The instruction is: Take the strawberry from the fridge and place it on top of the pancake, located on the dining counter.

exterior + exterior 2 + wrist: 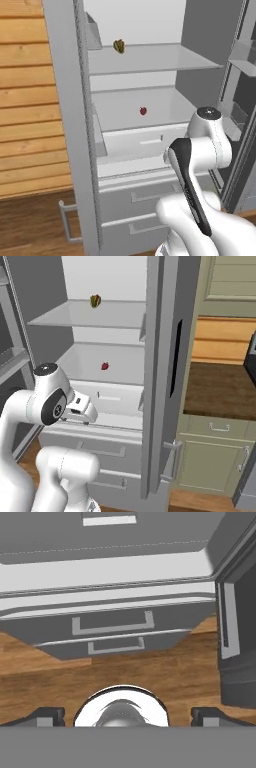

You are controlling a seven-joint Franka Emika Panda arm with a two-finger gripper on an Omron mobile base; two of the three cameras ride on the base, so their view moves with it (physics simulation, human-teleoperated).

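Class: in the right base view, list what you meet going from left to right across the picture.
Robot arm → yellow-green produce item → strawberry → open fridge door's edge → green cabinet drawer.

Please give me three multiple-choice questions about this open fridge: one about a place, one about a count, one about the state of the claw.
1. Where is the strawberry?
A. upper shelf
B. lower shelf
C. bottom drawer

2. How many drawers with bar handles are at the bottom of the fridge?
A. one
B. two
C. four

3. How is the claw?
A. open, empty
B. shut on the strawberry
C. shut on a handle

Answers: 1 B, the berry lies one shelf below the yellow-green produce. 2 B, two handles stacked. 3 A, fingertips wide apart with nothing between.
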